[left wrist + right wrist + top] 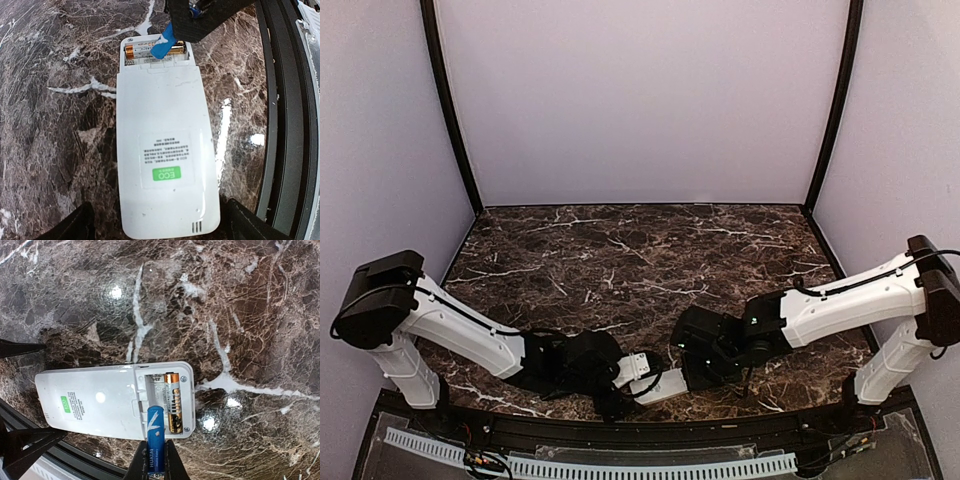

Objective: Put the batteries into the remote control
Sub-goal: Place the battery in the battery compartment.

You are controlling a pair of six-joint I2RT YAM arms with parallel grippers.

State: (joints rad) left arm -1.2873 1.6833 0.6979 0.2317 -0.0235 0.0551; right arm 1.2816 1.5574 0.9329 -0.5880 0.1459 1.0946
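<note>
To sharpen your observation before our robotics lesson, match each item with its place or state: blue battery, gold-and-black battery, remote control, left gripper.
Column one:
1. blue battery
2. gold-and-black battery
3. remote control
4. left gripper

Column two:
A. open, straddling the remote's end
B. lying in the open battery compartment
C. back up on the marble table
D. pinched in the right gripper

Pairs: 1-D, 2-B, 3-C, 4-A
</note>
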